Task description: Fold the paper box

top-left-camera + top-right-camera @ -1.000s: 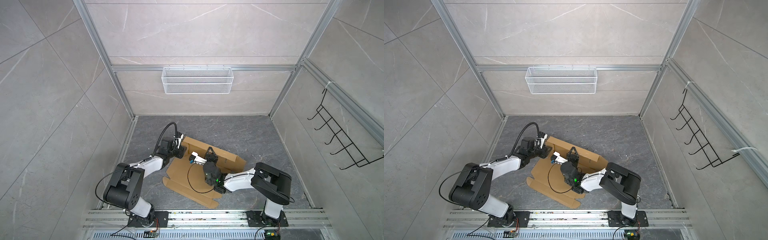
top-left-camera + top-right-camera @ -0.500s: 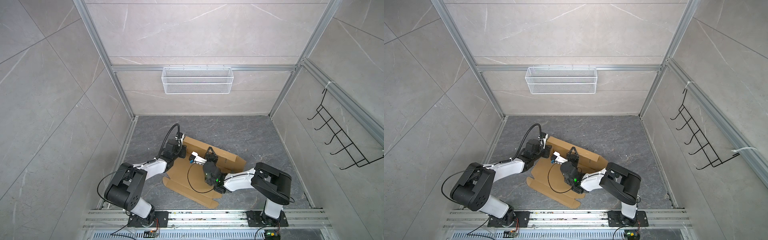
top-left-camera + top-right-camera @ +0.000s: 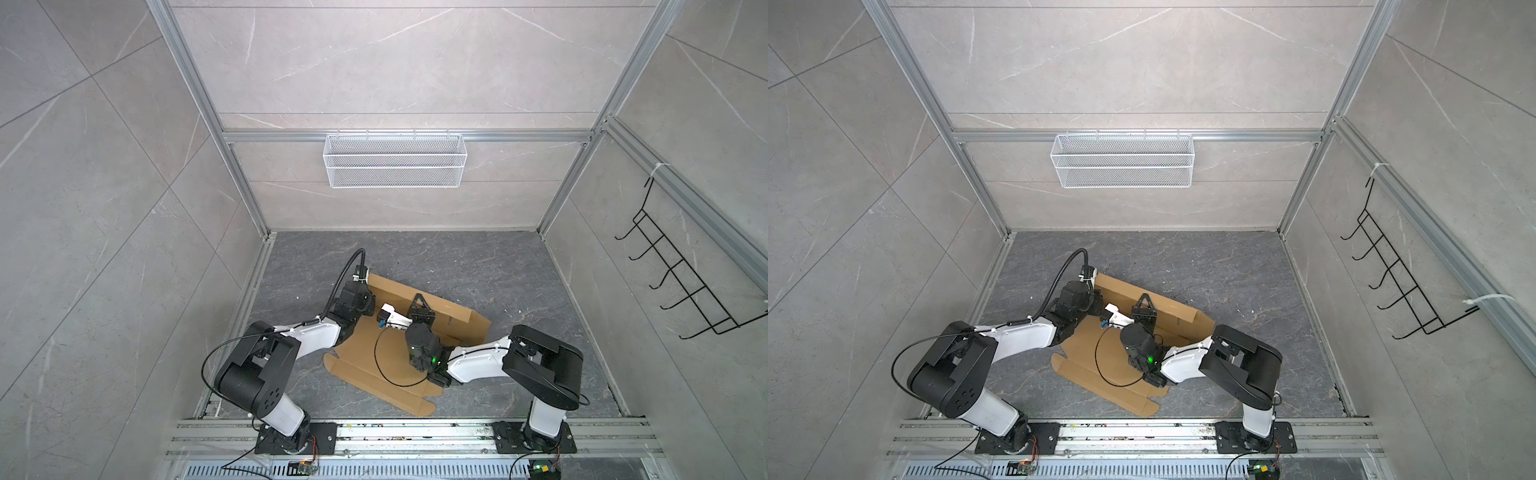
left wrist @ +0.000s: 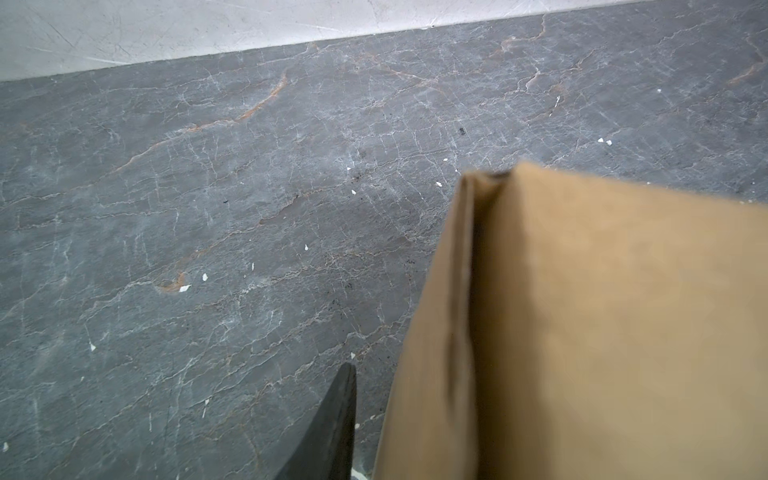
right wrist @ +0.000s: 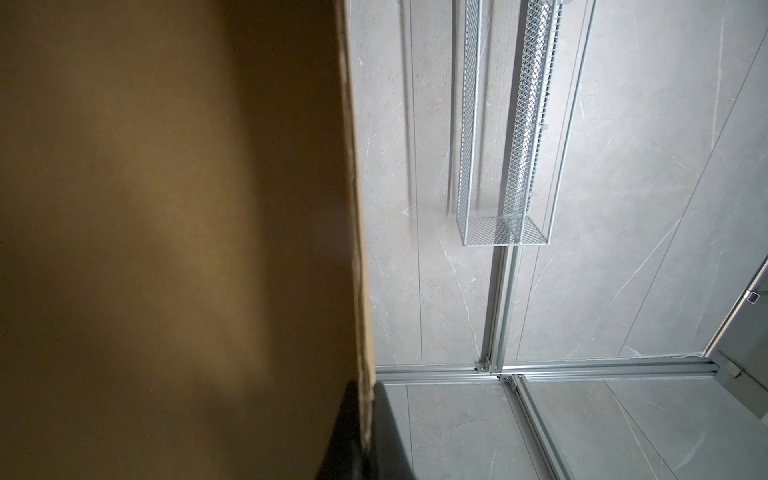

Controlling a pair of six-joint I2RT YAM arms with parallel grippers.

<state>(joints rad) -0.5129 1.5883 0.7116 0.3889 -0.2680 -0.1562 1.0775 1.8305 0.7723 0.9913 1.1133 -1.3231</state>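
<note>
Right wrist view: right pincer clamped tight on the raised wall's edge of the box.
Box lies mid-surface between the arms, rear wall up, front panel flat. Left pincer sits at that wall's left end. One finger shows just outside the cardboard and the other is hidden, so I can't tell if it grips. I'd hold the wall upright with the right and let the left turn the end flap squarely along its crease, gently.
</note>
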